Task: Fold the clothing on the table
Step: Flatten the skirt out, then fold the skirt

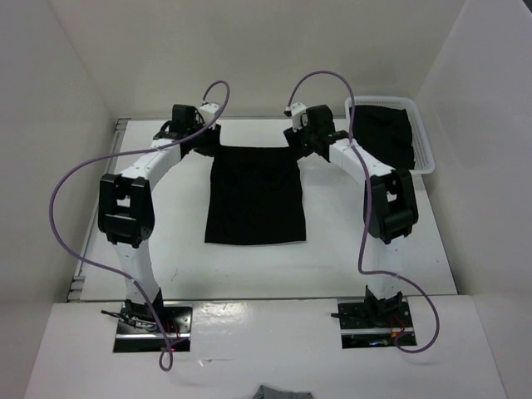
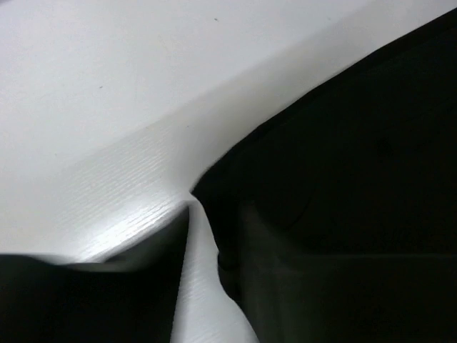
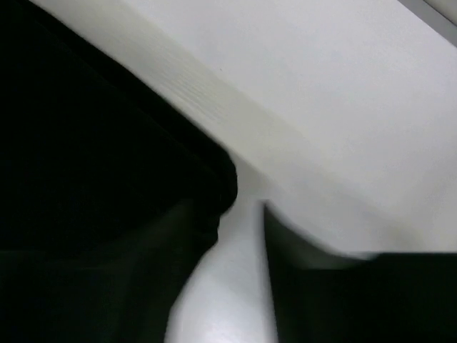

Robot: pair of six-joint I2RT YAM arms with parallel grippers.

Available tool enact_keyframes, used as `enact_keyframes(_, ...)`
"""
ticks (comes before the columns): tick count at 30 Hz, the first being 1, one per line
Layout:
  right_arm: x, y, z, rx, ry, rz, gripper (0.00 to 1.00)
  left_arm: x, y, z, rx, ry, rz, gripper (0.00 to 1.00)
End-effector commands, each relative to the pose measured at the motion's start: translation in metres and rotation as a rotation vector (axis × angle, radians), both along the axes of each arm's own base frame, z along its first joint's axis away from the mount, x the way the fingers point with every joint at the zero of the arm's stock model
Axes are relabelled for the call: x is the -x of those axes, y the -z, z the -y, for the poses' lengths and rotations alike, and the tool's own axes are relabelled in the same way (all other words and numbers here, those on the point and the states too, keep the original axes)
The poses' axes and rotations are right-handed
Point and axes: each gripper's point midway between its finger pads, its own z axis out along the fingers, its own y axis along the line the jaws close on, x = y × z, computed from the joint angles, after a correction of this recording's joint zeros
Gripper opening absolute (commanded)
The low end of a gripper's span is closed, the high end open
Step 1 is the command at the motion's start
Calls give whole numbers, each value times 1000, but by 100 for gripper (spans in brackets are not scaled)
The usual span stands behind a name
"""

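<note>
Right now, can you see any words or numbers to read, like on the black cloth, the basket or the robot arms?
None: no word, number or logo can be read in any view.
The clothing is plain black.
The table, the white mesh basket, the left arm and the right arm show no legible marks.

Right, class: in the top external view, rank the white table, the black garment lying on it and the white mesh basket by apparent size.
1. table, by far the largest.
2. clothing.
3. basket, only slightly smaller; it sits farther from the camera, so this last ranking is unsure.
</note>
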Motion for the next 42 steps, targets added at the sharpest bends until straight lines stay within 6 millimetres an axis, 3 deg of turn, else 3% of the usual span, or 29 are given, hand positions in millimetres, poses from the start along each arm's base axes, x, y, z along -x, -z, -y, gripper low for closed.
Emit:
enact_keyframes(1,-23,-5,0,-5,30,48,64,-18,0,-5,20,-40,5,58)
enact_keyframes(3,-28,3,5,-3,53,34,78,-27,5,-13,16,-75,0,83)
enact_keyframes(5,-34,6,9,-3,94,35,84,-32,7,-20,19,-106,-4,100)
enact_keyframes(9,-47,-2,25,-30,146,47,85,-42,1,-42,31,-185,1,100)
enact_keyframes(11,-44,3,32,-29,163,17,85,-41,-13,-56,42,-218,9,100)
enact_keyframes(12,-43,-16,40,-33,181,46,85,-37,-18,-55,48,-209,6,100)
enact_keyframes(13,-39,-23,41,-34,181,48,85,-34,-24,-62,48,-221,6,100)
enact_keyframes(14,-31,-27,47,-35,180,32,85,-22,-36,-60,47,-207,-5,100)
enact_keyframes(15,-20,-53,46,-50,154,63,85,-10,-34,-59,33,-179,-25,100)
enact_keyframes(16,-5,-47,50,-22,141,37,85,8,-30,-56,28,-149,-84,100)
enact_keyframes(17,7,-52,51,-21,121,34,85,22,-45,-55,28,-130,-77,100)
enact_keyframes(18,22,-79,53,-30,107,76,82,34,-45,-54,9,-91,-90,100)
enact_keyframes(19,40,-66,52,-15,81,40,81,57,-34,-56,-10,-79,-163,100)
enact_keyframes(20,56,-66,46,12,41,38,79,69,-45,-63,-44,-98,-149,100)
enact_keyframes(23,105,-59,39,79,-36,45,77,110,-44,-70,-163,-80,-168,100)
enact_keyframes(24,121,-39,43,119,-38,12,75,122,-41,-74,-185,-75,-178,100)
enact_keyframes(25,133,-49,41,117,-57,40,72,135,-37,-73,-218,-46,-191,100)
enact_keyframes(27,153,-34,39,154,-83,16,72,161,-27,-76,-248,-39,-230,100)
enact_keyframes(28,159,-37,37,150,-92,28,72,172,-21,-77,-252,-35,-266,100)
enact_keyframes(30,170,-25,37,170,-103,1,71,195,-6,-73,-234,-4,-350,97)
enact_keyframes(35,182,-10,38,164,-95,-43,68,229,28,-54,-114,40,-587,93)
enact_keyframes(42,188,6,42,157,-46,-98,67,229,47,-50,-54,-19,-682,93)
